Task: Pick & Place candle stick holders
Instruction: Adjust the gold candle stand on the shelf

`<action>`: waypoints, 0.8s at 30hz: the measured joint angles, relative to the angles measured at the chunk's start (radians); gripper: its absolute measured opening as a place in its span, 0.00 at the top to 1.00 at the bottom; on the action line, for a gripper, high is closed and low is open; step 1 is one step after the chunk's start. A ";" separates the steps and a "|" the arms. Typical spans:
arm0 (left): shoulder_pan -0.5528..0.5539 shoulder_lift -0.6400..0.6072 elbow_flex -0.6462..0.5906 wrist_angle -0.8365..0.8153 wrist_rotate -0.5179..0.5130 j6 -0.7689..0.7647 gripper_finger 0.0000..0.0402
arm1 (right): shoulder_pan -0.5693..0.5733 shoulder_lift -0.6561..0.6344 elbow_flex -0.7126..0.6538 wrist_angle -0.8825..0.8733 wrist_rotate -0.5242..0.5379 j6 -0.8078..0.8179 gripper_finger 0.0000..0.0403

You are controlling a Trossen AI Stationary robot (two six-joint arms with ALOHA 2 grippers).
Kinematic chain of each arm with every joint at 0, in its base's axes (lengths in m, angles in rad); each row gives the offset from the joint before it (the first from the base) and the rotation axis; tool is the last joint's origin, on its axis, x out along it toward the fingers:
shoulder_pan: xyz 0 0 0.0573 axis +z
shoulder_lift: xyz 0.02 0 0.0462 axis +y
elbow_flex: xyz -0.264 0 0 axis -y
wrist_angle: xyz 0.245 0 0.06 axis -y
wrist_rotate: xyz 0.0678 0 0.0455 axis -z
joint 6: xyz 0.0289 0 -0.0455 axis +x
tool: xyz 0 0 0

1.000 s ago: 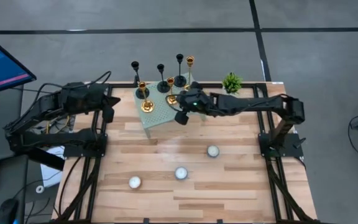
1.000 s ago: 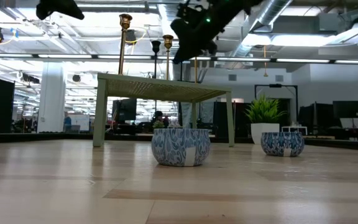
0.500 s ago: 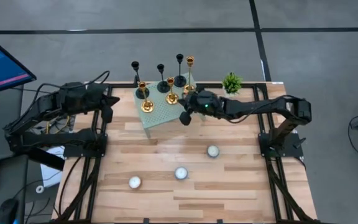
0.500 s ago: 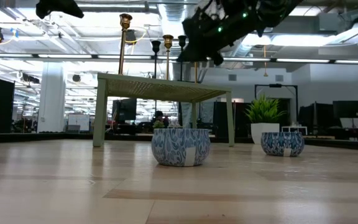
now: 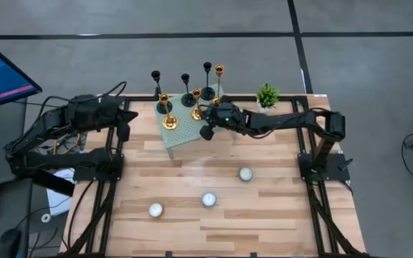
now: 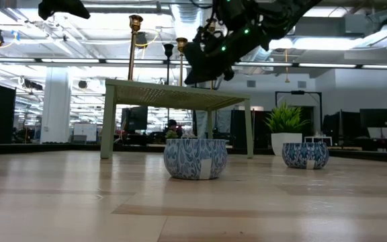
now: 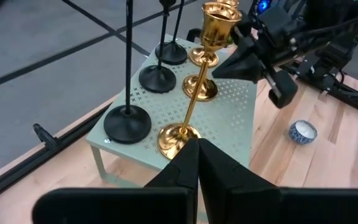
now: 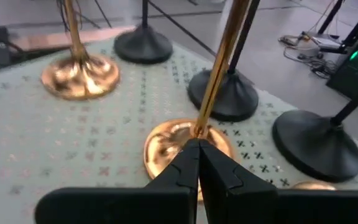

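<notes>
A pale green perforated stand (image 5: 181,135) sits at the table's far middle. On it stand slim black candle stick holders (image 5: 207,92) and shiny gold ones (image 5: 168,122), each on its round base. My right gripper (image 5: 206,132) is shut, just above the stand's right part. In the right wrist view its tips (image 8: 195,149) are at the foot of one gold holder (image 8: 166,146). My left gripper (image 5: 125,132) waits shut at the table's left, pointing at the stand (image 7: 229,118). My right gripper's shut fingertips stand at the bottom of a gold holder's stem (image 8: 205,118), over its round base. I cannot tell whether they touch it. The fingers come slanting down from the table's right side. The holder stands upright on the stand.
Three tealight candles in blue-patterned cups (image 5: 245,173) (image 5: 209,199) (image 5: 155,210) lie on the near half of the wooden table. A small green potted plant (image 5: 267,94) stands at the far edge, right of the stand. Black holder bases (image 8: 225,93) crowd around the gold one.
My right gripper has sunk toward the stand's top and drawn in toward the gold holders, its wrist tipping a little, fingers staying shut. The holders stand where they were.
</notes>
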 joint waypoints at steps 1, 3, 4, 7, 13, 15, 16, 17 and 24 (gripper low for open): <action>0.000 0.000 0.000 0.000 0.000 0.000 0.98 | 0.000 0.009 0.007 -0.001 0.000 -0.004 1.00; 0.000 0.001 0.000 0.000 0.000 0.000 0.98 | 0.001 0.016 0.020 0.001 -0.001 -0.005 1.00; 0.000 0.001 0.000 0.000 0.000 0.000 0.98 | 0.000 0.015 0.024 0.000 -0.001 -0.005 1.00; 0.000 0.000 0.000 0.000 0.000 0.001 0.99 | -0.003 0.015 0.028 0.002 -0.003 -0.008 1.00; 0.000 0.001 0.000 0.000 0.000 0.003 0.98 | -0.027 0.015 0.027 0.000 -0.019 -0.016 1.00; 0.000 0.001 0.000 0.000 0.000 0.003 0.98 | -0.032 0.015 0.027 0.000 -0.031 -0.016 1.00; 0.000 0.001 0.000 0.000 0.000 0.003 0.98 | -0.032 0.015 0.027 0.000 -0.031 -0.016 1.00; 0.000 0.001 0.000 0.000 0.000 0.003 0.98 | -0.031 0.015 0.027 0.000 -0.032 -0.016 1.00; 0.000 0.001 0.000 0.000 0.000 0.007 0.98 | -0.036 0.015 0.027 0.003 -0.046 -0.016 1.00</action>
